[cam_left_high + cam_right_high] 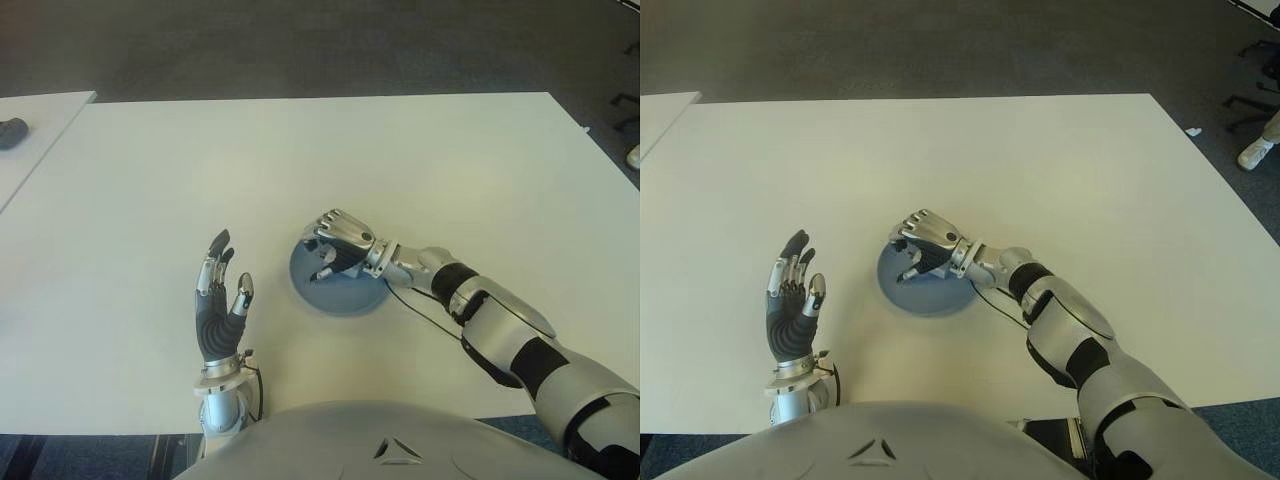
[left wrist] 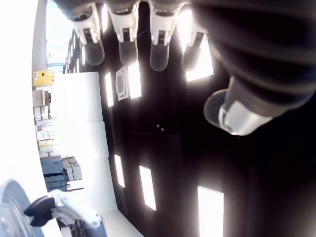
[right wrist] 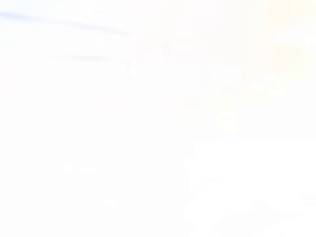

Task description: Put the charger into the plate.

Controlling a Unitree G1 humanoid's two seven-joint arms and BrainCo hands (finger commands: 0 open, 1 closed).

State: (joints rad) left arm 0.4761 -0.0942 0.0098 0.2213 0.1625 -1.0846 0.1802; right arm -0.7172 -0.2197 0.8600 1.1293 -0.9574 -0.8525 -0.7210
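Nearest the robot, left of the plate [image 1: 345, 292], the left hand [image 1: 218, 300] stands with fingers spread, holding nothing. Over the blue plate's far side, the right hand [image 1: 338, 245] hangs with fingers curled; whether it holds the charger cannot be told.

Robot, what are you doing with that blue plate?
The right hand is over the blue plate on the white table, fingers curled downward. The job is to put a charger in the plate, and a white charger partly shows; the curled hand is hiding the rest, so I can't tell if it holds it. The left hand is idle, left of the plate, open and holding nothing.
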